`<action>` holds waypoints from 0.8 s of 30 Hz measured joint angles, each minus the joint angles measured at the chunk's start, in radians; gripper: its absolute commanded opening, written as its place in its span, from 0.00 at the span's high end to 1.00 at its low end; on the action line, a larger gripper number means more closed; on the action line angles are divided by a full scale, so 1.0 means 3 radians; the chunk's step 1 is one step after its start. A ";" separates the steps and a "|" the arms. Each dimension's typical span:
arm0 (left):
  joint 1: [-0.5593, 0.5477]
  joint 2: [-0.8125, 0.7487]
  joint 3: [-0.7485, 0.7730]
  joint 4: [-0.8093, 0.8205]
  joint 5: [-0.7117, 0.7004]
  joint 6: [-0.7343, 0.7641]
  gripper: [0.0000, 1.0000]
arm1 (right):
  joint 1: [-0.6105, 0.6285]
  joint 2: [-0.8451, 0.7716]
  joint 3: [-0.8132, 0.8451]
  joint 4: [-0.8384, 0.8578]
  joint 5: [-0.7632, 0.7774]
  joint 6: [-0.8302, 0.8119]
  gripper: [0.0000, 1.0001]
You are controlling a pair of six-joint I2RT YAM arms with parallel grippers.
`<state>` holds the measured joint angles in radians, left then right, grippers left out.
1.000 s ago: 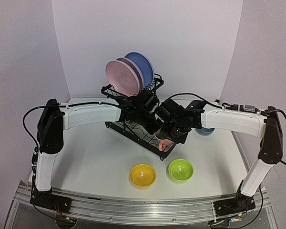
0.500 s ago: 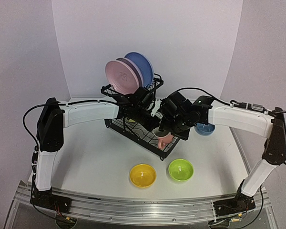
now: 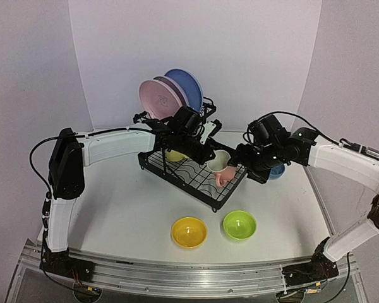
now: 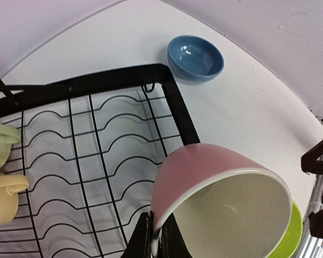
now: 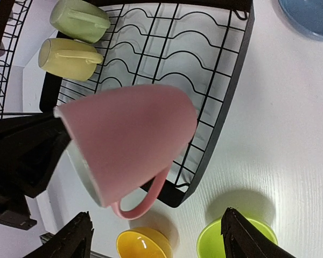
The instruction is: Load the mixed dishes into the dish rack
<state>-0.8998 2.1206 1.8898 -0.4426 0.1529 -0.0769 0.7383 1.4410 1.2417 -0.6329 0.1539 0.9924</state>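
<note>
L hand (image 4: 156, 236) is shut tight on the pink mug (image 4: 215, 177) rim. Mug hangs tipped, mouth sideways, w/ the rack (image 4: 175, 107) tray just below. R hand (image 5: 155, 215) is wide open, empty, close by.

The pink mug (image 4: 215, 172) at the black left claw (image 4: 156, 236) is cream inside. Beyond that claw the dish rack (image 4: 182, 113) is black wire with wavy rungs, holding a light green mug (image 5: 78, 20) and a pale yellow mug (image 5: 67, 58). Farther off sits a glossy blue bowl (image 4: 195, 57). Under the right claw (image 5: 159, 236) a yellow bowl (image 3: 189, 231) and a lime bowl (image 3: 239, 225) rest on the white counter (image 3: 126, 214).
</note>
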 measured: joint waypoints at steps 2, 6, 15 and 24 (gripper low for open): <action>0.0016 0.0006 0.0031 0.0100 0.0032 -0.0005 1.00 | -0.0135 -0.0128 -0.0190 0.0092 -0.0166 0.0046 0.24; 0.0048 0.0040 0.0103 0.0257 0.0091 -0.0012 1.00 | -0.0387 -0.0367 -0.0600 0.0405 -0.0468 0.0173 0.27; 0.0116 0.0154 0.0337 0.0425 0.0182 -0.0168 1.00 | -0.0754 -0.0591 -0.1696 0.2188 -0.1176 0.0689 0.27; 0.0152 0.0269 0.0433 0.0441 0.0254 -0.0601 1.00 | -0.0800 -0.0097 -0.2285 0.4116 -0.1295 0.1257 0.32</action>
<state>-0.8541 2.2013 2.0198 -0.3102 0.2293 -0.2572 0.4984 1.4120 0.5562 0.6020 -0.2345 1.3696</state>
